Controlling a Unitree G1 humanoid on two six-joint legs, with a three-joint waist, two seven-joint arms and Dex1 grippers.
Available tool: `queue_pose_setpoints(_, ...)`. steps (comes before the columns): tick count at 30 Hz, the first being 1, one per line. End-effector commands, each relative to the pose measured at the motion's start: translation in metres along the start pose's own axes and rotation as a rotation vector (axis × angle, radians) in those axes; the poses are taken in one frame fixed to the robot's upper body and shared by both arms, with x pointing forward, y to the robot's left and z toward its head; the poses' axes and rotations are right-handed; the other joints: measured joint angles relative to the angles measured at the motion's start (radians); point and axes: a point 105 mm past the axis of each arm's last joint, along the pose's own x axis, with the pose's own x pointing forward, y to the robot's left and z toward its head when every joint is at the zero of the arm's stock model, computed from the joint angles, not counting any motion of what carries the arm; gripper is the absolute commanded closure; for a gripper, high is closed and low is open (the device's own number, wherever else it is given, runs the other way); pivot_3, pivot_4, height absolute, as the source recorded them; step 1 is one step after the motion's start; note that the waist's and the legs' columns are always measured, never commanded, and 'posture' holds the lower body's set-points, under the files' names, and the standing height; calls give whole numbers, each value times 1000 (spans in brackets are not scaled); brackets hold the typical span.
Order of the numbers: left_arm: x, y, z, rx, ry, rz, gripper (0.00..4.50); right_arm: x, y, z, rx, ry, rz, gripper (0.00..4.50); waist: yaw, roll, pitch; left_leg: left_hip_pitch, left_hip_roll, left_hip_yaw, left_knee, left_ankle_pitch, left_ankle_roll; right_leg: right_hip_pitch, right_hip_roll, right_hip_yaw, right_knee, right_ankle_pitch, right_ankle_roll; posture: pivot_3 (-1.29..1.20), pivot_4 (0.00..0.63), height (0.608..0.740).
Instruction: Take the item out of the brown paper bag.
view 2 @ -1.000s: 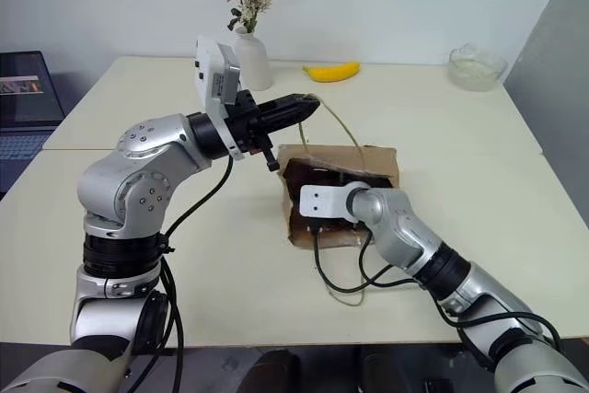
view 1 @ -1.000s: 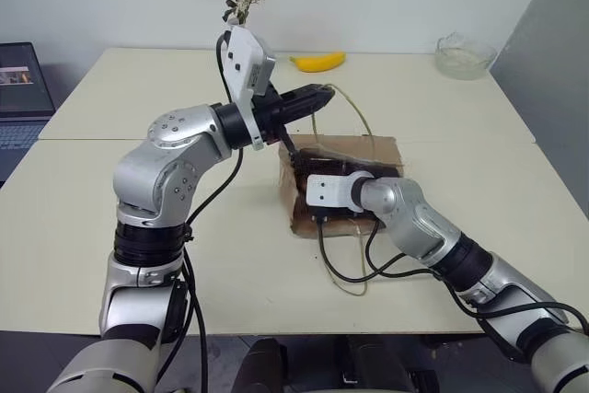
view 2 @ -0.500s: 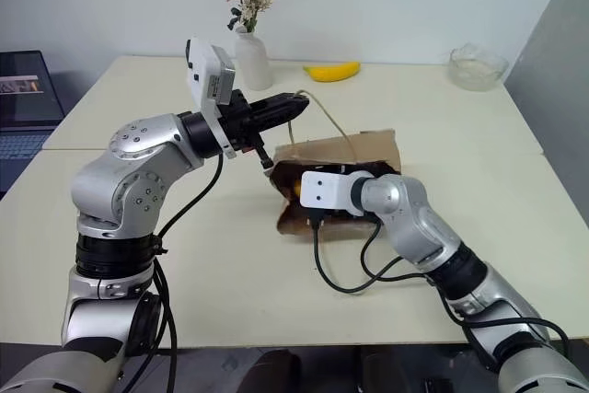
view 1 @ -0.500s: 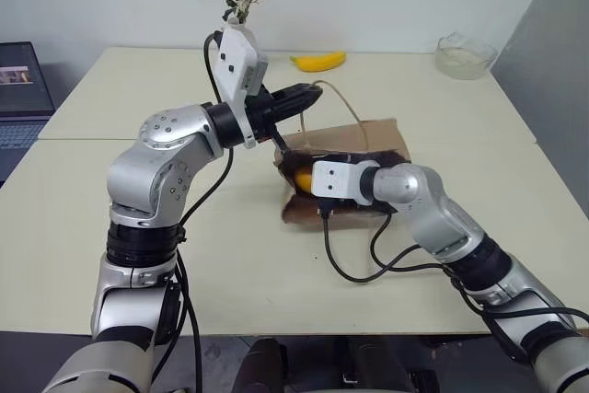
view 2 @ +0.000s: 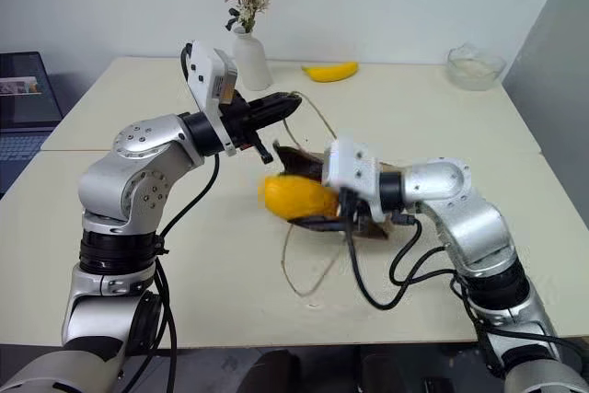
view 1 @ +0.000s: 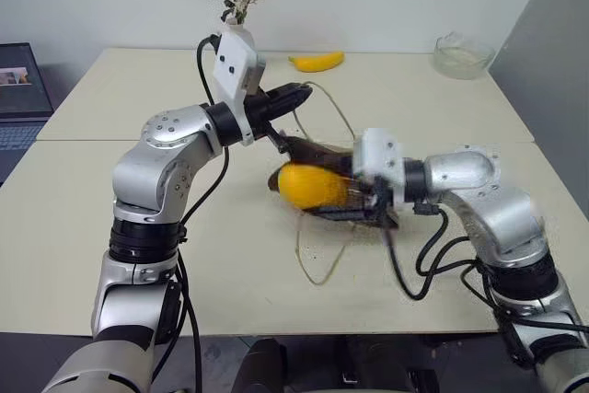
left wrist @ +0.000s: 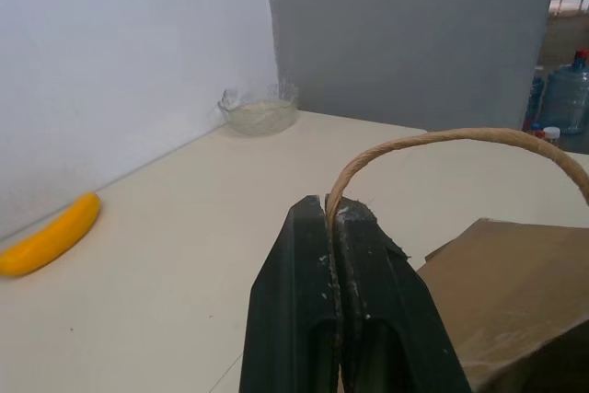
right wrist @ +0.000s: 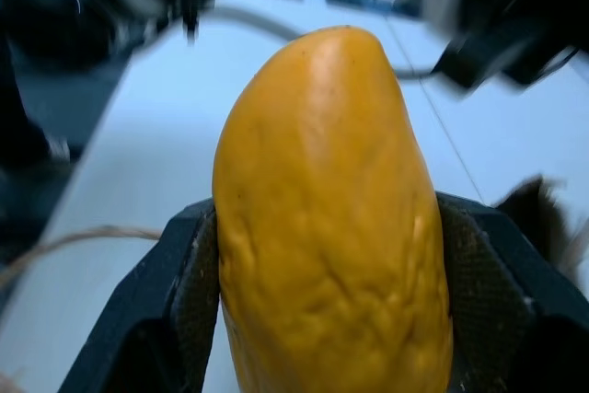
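Observation:
The item (view 1: pixel 311 185), a yellow-orange rounded oblong, hangs above the table in front of the brown paper bag's (view 1: pixel 317 149) mouth. My right gripper (right wrist: pixel 327 218) is shut on it, one black finger (right wrist: pixel 189 292) on each side, reaching in from the right. The brown paper bag (left wrist: pixel 506 292) lies crumpled behind and under that wrist, partly hidden. My left gripper (left wrist: pixel 333 209) is shut on one twisted-paper handle (left wrist: pixel 442 140) and holds it up above the bag; it sits at the upper left of the bag (view 1: pixel 294 95).
A banana (view 1: pixel 317 62) and a white vase of dried flowers (view 2: pixel 250 57) stand at the table's back. A glass bowl (view 1: pixel 465 54) is at the back right. A laptop (view 1: pixel 14 98) sits far left. The bag's other handle loop (view 1: pixel 317 260) trails on the table near the front.
My right gripper has come up and back out of the bag with the item between its fingers, and its wrist has rolled. The left gripper has kept its hold on the handle.

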Motion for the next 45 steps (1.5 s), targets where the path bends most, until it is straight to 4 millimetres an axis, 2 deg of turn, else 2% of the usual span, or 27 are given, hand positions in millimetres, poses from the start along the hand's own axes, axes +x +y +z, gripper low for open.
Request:
queue_pose_setpoints(1, 1, 1, 16, 46, -42, 15, 4500, -21, -19, 47, 72, -221, -79, 1508, 0, 0, 0, 0, 0, 0, 0, 0, 0, 0, 0, 0, 0, 0, 0, 0, 150, 740)
queue_pose_setpoints(3, 1, 2, 16, 46, -41, 19, 4500, -40, -44, 69, 145, -368, -199, 1508, 0, 0, 0, 0, 0, 0, 0, 0, 0, 0, 0, 0, 1, 0, 0, 0, 150, 740)
queue_pose_setpoints(4, 1, 2, 16, 46, -42, 22, 4500, -54, -61, 74, 169, -414, -287, 1508, 0, 0, 0, 0, 0, 0, 0, 0, 0, 0, -1, 0, 1, 0, -1, 0, 150, 740)
queue_pose_setpoints(7, 1, 3, 17, 44, -45, 28, 4500, -86, -94, 71, 202, -444, -496, 1508, 4, 0, 0, 0, -1, 0, 0, 0, 0, 0, -1, 0, 1, 0, -1, 0, 150, 740)
queue_pose_setpoints(9, 0, 3, 17, 48, -43, 33, 4500, -110, -116, 40, 124, -240, -687, 1508, 6, 0, 0, -1, -2, 0, 0, 0, 0, 0, -1, 0, 0, 0, 0, 0, 150, 740)
queue_pose_setpoints(12, -3, 6, 18, 51, -41, 46, 4500, -140, -133, -32, -54, 249, -829, 1508, 5, 0, 0, -3, -3, 3, 0, 0, 1, 0, -2, 0, -3, 0, 0, 0, 150, 740)
queue_pose_setpoints(15, -2, 6, 18, 52, -43, 49, 4500, -149, -128, -85, -77, 486, -780, 1508, -1, 0, 0, -4, -3, 6, 0, -1, 1, -1, -3, 1, -4, 0, 1, 0, 150, 740)
queue_pose_setpoints(19, -2, 6, 18, 53, -43, 50, 4500, -159, -116, -136, -105, 716, -698, 1508, -18, 0, 0, -13, -1, 9, 0, 2, -2, -14, -2, 4, 2, 0, 0, 0, 150, 740)
queue_pose_setpoints(22, -2, 7, 21, 55, -47, 53, 4500, -161, -104, -159, -87, 799, -632, 1508, -19, 0, 0, -13, 0, 9, 0, 2, -3, -14, -2, 3, 5, 0, 0, 0, 150, 740)
queue_pose_setpoints(24, -4, 9, 22, 63, -47, 59, 4500, -162, -98, -167, -72, 824, -615, 1508, -19, 0, 0, -13, 0, 8, 0, 2, -3, -14, -2, 2, 5, 0, 0, 0, 150, 740)
queue_pose_setpoints(25, -4, 10, 22, 65, -45, 61, 4500, -162, -97, -168, -63, 824, -615, 1508, -19, 0, 0, -12, -1, 8, 1, 1, -2, -14, -2, 3, 6, 0, 0, 0, 150, 740)
queue_pose_setpoints(29, -4, 13, 20, 63, -36, 61, 4500, -157, -90, -164, -27, 785, -568, 180, -19, 0, 0, -10, -1, 5, 2, 1, -1, -11, -2, 1, 6, 0, 1, 0, 150, 740)
queue_pose_setpoints(30, -4, 15, 20, 60, -34, 62, 4500, -157, -88, -161, -14, 770, -560, 47, -19, 0, 0, -10, -1, 5, 3, 1, -1, -11, -2, 1, 6, -1, 1, 0, 150, 740)
queue_pose_setpoints(32, -3, 20, 17, 54, -29, 66, 4500, -159, -87, -153, -12, 743, -568, 47, -19, 0, 0, -10, -1, 5, 4, 1, -1, -11, -2, 1, 7, -2, 3, 0, 150, 740)
queue_pose_setpoints(34, -2, 26, 13, 55, -14, 73, 4500, -155, -88, -134, 18, 621, -606, 47, -18, 0, 0, -10, -1, 4, 5, 1, -1, -11, -2, 0, 8, -3, 5, 0, 150, 740)
queue_pose_setpoints(38, 0, 38, 7, 68, 16, 89, 4500, -130, -66, -88, 128, 327, -539, 47, -18, 0, 0, -11, -1, 3, 7, 1, -1, -11, -2, 0, 10, -2, 3, 0, 150, 740)
queue_pose_setpoints(40, 0, 43, 3, 60, 38, 79, 4500, -110, -49, -60, 177, 169, -483, 47, -20, 0, 0, -11, -1, 3, 7, 1, -1, -11, -2, 0, 10, -2, 4, 0, 150, 740)
queue_pose_setpoints(43, -4, 54, -5, 62, 91, 96, 4500, -94, -41, -39, 201, 62, -480, 47, -21, 0, 0, -11, 0, 2, 7, 0, 0, -11, -2, -1, 11, -3, 5, 0, 150, 740)
queue_pose_setpoints(45, -7, 60, -10, 66, 124, 99, 3864, -89, -40, -34, 206, 41, -495, 0, -20, 0, 0, -10, -1, 1, 8, 0, 0, -11, -2, -1, 12, -3, 5, 0, 150, 740)
